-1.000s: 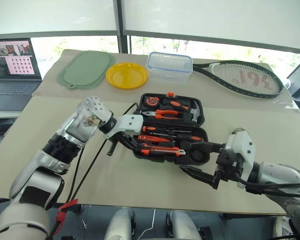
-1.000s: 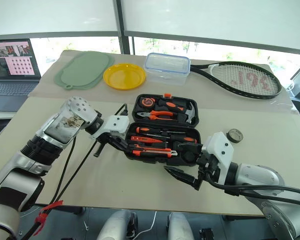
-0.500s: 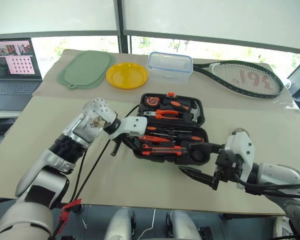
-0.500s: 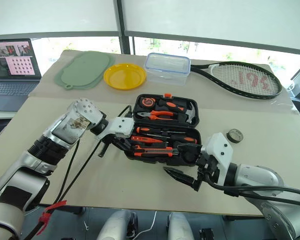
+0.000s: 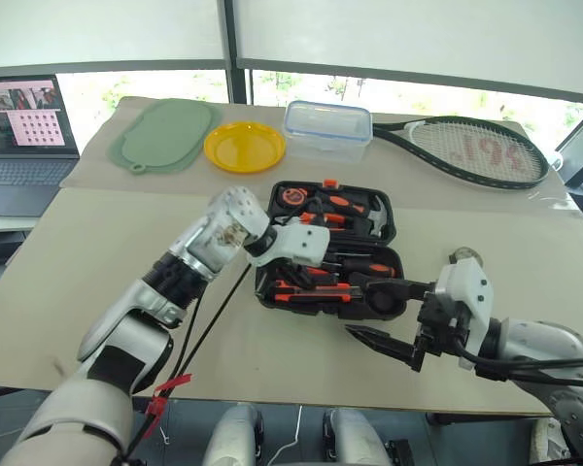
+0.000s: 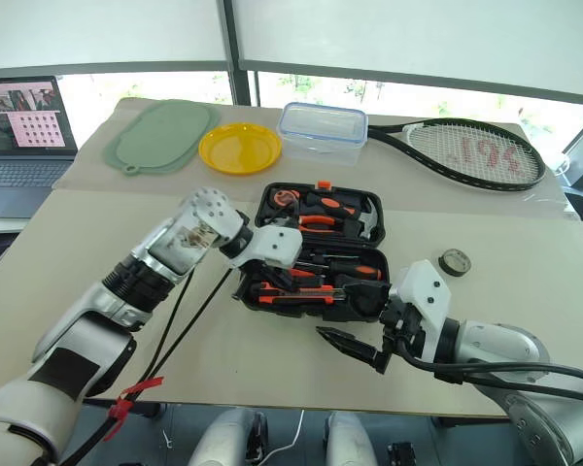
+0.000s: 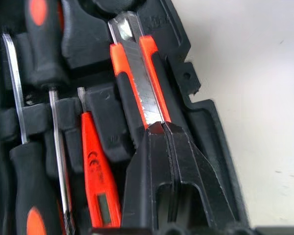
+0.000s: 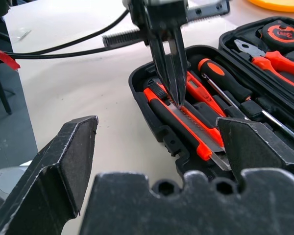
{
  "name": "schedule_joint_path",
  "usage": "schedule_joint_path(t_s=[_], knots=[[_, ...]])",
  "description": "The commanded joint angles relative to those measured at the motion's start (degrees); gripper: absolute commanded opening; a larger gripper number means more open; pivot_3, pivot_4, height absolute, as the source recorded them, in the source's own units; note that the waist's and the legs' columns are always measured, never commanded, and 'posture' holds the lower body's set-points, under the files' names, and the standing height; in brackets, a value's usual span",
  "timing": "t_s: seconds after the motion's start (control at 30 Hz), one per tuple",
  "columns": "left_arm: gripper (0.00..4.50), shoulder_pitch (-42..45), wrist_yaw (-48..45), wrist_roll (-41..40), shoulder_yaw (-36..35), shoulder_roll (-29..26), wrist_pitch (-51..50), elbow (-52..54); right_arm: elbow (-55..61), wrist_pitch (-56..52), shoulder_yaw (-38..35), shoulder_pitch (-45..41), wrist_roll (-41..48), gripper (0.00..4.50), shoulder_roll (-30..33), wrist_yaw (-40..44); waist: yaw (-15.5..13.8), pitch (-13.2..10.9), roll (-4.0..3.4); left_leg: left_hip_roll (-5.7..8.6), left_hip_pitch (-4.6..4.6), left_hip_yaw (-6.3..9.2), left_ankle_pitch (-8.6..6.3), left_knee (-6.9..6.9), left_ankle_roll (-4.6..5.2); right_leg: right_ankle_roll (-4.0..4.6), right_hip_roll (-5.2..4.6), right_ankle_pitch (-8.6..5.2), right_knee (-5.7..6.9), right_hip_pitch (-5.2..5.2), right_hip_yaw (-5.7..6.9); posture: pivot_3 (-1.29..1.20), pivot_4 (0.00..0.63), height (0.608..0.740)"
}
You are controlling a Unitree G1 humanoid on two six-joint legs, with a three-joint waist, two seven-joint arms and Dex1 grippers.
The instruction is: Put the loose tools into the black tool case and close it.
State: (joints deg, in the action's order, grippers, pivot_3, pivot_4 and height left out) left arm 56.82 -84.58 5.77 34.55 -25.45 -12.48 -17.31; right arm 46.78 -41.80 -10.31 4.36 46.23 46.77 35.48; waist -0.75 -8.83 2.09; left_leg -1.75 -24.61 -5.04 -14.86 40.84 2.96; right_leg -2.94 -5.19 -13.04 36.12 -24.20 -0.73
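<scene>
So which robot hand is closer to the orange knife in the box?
Left. The left gripper has its shut tips down on the knife. The right gripper sits open beyond the box's near edge.

The two head views look forward and down over the whole table [image 5: 97, 243], taking in the open black tool case [image 5: 328, 248] from above. The left wrist view sits very close over the utility knife [image 7: 142, 83]. The right wrist view looks low across the case's near half at that same knife.

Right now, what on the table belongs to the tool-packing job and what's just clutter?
Job:
black tool case
utility knife
small orange screwdriver
thin screwdrivers
tape roll

Lying about:
yellow plate
green mat
clear box
racket
laptop
</scene>
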Motion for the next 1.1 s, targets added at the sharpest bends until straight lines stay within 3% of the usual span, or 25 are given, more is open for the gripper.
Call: schedule_joint_path(t_s=[0.03, 0.57, 0.63, 0.77, 0.87, 1.1], knots=[[0.03, -0.72, 0.28, 1.81, 0.77, -0.09, 2.84, 0.34, 2.22, 0.2, -1.29, 0.46, 0.58, 4.5, -0.14, -1.04, -0.02, 0.0, 0.0, -0.01, 0.0, 0.0, 0.0, 0.0, 0.0, 0.0, 0.0, 0.0, 0.0, 0.0, 0.0, 0.0, 0.15, 0.738], [0.03, -2.65, 2.44, 4.67, 1.03, 1.61, 6.34, -6.23, 1.44, 0.54, -0.86, 0.52, 0.56, 4.5, 0.18, -0.67, -0.3, 0.12, -0.03, -0.05, 0.32, 0.01, 0.0, 0.01, 0.01, -0.01, -0.05, 0.01, 0.01, 0.32, -0.01, 0.0, 0.15, 0.738], [0.03, -2.81, 2.18, 3.66, 0.05, 1.78, 4.84, -5.61, 1.25, 0.56, -0.97, 0.63, 0.38, 4.5, 0.32, -0.42, -0.3, 0.16, -0.03, -0.06, 0.33, 0.01, 0.0, 0.01, 0.0, -0.01, -0.05, 0.01, 0.01, 0.33, -0.01, 0.0, 0.15, 0.738], [0.03, -3.06, 2.48, -5.35, -9.53, 1.85, -5.3, -0.54, 0.5, 0.93, -4.61, 2.93, -1.03, 4.5, 1.21, -0.38, -0.16, 0.17, -0.03, -0.07, 0.28, 0.0, 0.0, 0.01, 0.01, -0.02, -0.05, 0.01, 0.05, 0.25, -0.03, 0.0, 0.15, 0.738], [0.71, -3.87, 2.91, -10.62, -15.95, -0.23, -8.15, 2.85, -0.74, 0.97, -9.74, 6.13, -1.48, 4.5, 1.58, -0.11, 0.01, 0.16, -0.02, -0.09, 0.04, 0.01, 0.01, 0.01, 0.0, -0.02, -0.04, 0.01, 0.09, -0.01, -0.02, 0.0, 0.15, 0.738], [3.35, -8.67, 3.43, -23.71, -29.87, -9.44, -21.5, 14.92, -9.38, 2.28, -28.49, 21.35, -4.45, 4.5, 2.95, 9.84, -0.02, 0.17, -0.05, -0.1, 0.12, 0.01, 0.0, -0.02, 0.01, -0.03, -0.06, 0.01, 0.03, 0.1, -0.01, 0.0, 0.15, 0.738]])
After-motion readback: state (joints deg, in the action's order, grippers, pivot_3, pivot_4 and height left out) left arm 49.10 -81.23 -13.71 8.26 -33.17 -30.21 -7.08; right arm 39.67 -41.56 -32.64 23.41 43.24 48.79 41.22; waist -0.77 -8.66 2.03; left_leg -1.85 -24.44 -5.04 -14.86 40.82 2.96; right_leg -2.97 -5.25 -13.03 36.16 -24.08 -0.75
